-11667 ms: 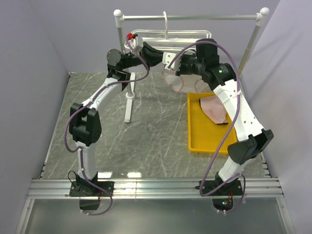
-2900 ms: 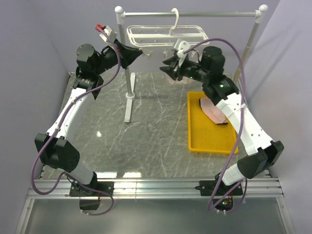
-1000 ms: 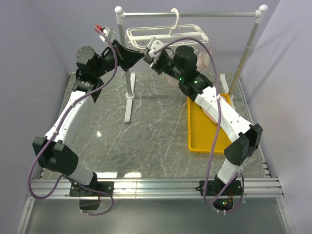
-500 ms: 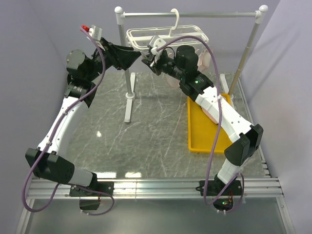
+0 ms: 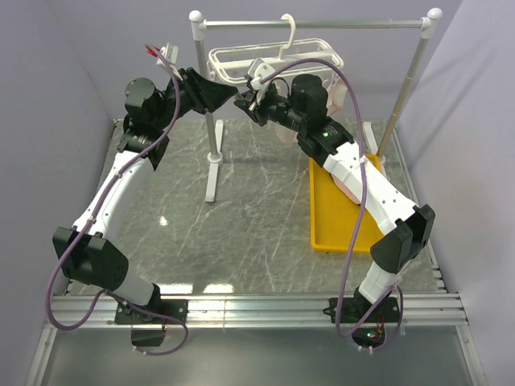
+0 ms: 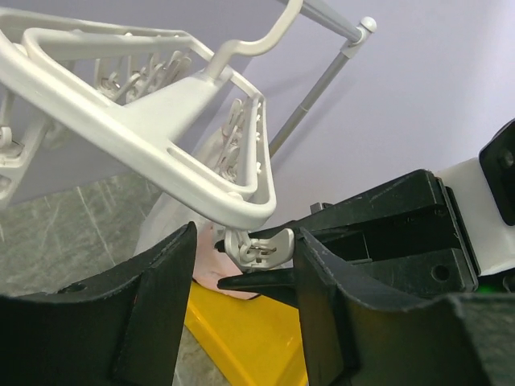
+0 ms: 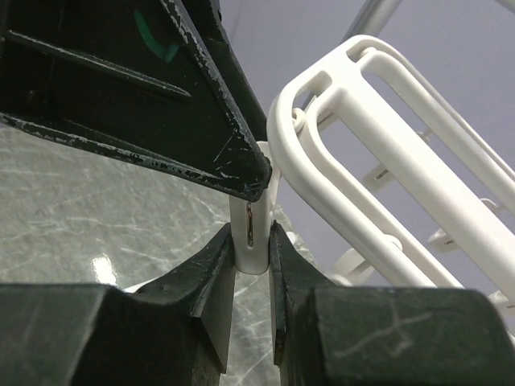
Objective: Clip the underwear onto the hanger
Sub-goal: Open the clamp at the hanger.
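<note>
The white hanger (image 5: pixel 273 58) hangs by its hook from the grey rail. At its left end, my right gripper (image 7: pixel 251 241) is shut on a small white dangling clip (image 7: pixel 251 233). My left gripper (image 6: pixel 248 241) stands open around that same clip (image 6: pixel 259 245), its fingers (image 6: pixel 161 281) apart from it on both sides. Both grippers (image 5: pixel 238 96) meet there in the top view. Pale pink underwear (image 6: pixel 208 261) hangs just behind the clip; what holds it is hidden. The same underwear reaches to the hanger's right end.
A yellow tray (image 5: pixel 326 217) on the marble table at the right holds one more pink piece (image 5: pixel 352 183). The grey rail stand (image 5: pixel 211 137) with white ball ends rises just behind my left gripper. Purple walls enclose the table.
My left gripper was shut a second ago and now stands open. It backed off to the left, then came back to the clip. My right gripper has closed on the clip.
</note>
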`<state>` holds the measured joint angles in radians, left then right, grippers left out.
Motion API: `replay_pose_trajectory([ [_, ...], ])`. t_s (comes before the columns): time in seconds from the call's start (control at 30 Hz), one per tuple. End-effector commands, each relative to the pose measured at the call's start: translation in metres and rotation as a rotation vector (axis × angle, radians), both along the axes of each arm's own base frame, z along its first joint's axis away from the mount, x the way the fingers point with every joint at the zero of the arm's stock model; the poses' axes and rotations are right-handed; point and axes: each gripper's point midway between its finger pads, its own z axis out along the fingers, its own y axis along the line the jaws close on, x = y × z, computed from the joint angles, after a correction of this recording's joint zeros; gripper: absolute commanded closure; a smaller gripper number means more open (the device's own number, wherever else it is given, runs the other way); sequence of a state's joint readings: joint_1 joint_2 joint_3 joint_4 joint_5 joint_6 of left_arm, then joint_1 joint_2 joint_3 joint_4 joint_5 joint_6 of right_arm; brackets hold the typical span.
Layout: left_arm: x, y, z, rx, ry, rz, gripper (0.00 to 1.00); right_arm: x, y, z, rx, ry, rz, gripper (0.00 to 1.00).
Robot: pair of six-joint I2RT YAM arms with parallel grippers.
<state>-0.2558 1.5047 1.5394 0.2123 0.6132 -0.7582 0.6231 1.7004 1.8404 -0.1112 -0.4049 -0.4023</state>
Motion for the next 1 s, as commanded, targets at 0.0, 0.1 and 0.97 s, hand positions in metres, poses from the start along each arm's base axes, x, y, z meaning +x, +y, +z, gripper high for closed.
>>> replay_pose_trajectory([
  [0.0,-0.009,0.000,0.028,-0.042,-0.064,-0.024,0.44,-0.017,-0.008,0.050,0.057,-0.106,0.025,1.00],
  [0.1,-0.014,-0.002,0.028,-0.043,-0.079,-0.041,0.44,-0.017,-0.008,0.050,0.049,-0.111,0.024,1.00],
  [0.97,-0.012,-0.009,0.032,-0.033,-0.112,-0.042,0.81,-0.014,-0.009,0.043,0.010,-0.112,0.019,1.00],
])
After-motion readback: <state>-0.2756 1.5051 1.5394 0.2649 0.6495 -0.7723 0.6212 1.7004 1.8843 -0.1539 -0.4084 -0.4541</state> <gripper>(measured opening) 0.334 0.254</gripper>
